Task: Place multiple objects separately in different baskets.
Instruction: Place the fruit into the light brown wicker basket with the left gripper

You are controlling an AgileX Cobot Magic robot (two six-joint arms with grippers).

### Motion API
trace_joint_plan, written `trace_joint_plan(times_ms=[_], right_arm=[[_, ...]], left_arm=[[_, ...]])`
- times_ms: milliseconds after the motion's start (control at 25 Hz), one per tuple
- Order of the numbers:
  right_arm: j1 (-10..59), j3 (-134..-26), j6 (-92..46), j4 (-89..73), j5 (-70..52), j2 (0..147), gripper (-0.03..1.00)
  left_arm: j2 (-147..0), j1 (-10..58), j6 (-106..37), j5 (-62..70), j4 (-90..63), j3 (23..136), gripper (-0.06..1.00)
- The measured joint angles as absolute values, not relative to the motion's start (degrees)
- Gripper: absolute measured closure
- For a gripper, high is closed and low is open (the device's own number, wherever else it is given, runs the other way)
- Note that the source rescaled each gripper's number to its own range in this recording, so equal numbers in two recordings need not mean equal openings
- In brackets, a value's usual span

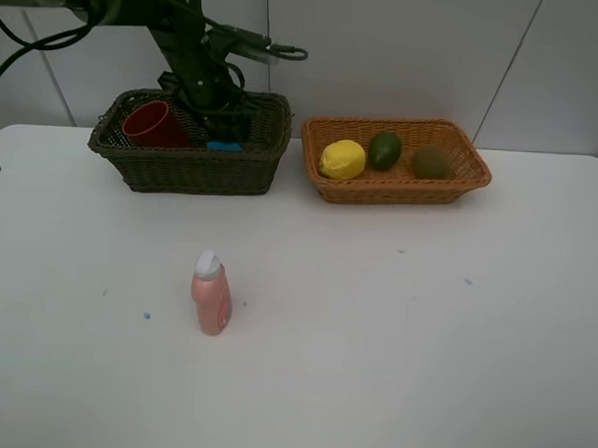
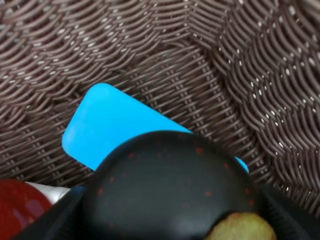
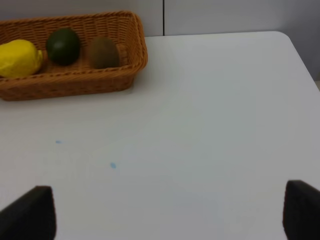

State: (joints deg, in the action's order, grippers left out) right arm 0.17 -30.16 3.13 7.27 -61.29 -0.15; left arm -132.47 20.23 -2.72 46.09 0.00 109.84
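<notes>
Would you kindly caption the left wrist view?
Left claw holding a dark mangosteen above the blue eraser inside the dark basket.

White table [image 1: 392, 365], pale panelled wall [image 1: 403, 51]

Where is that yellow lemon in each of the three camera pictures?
Exterior high: the yellow lemon lies at the left end of the orange-tan basket, beside the green lime.
Left wrist: not in it; only the dark basket's inside shows.
Right wrist: at the picture's left edge, in the same basket.
Shared landmark: the lime next to the lemon, in both the exterior high and right wrist views.
</notes>
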Motion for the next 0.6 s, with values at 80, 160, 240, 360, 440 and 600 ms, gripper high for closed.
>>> trace_joint_plan(times_ms=[80,160,240,360,440,600], right_arm=[[0.2,-30.2,3.1,7.3,-61.3,-0.1,-0.03],[0.2,-30.2,3.2,7.3,-61.3,-0.1,-0.03],[0.2,-30.2,3.2,7.3,-61.3,-0.1,-0.03],[0.2,-30.2,3.2,7.3,-61.3,-0.1,-0.03],[0.2,-30.2,3.2,7.3,-61.3,-0.1,-0.03],[0.2,-30.2,3.2,7.3,-61.3,-0.1,-0.03]], left_arm=[[-132.9,20.2,-2.6,45.9,0.0,109.9,0.14],[-133.0,20.2,-2.6,45.9,0.0,109.9,0.14],[-133.3,20.2,-2.5,45.6,0.0,109.9,0.14],[-133.3,20.2,-2.5,45.5,0.0,109.9,0.14],[-133.3,20.2,-2.5,45.5,0.0,110.0,0.14],[-133.3,20.2,-2.5,45.5,0.0,110.0,0.14]])
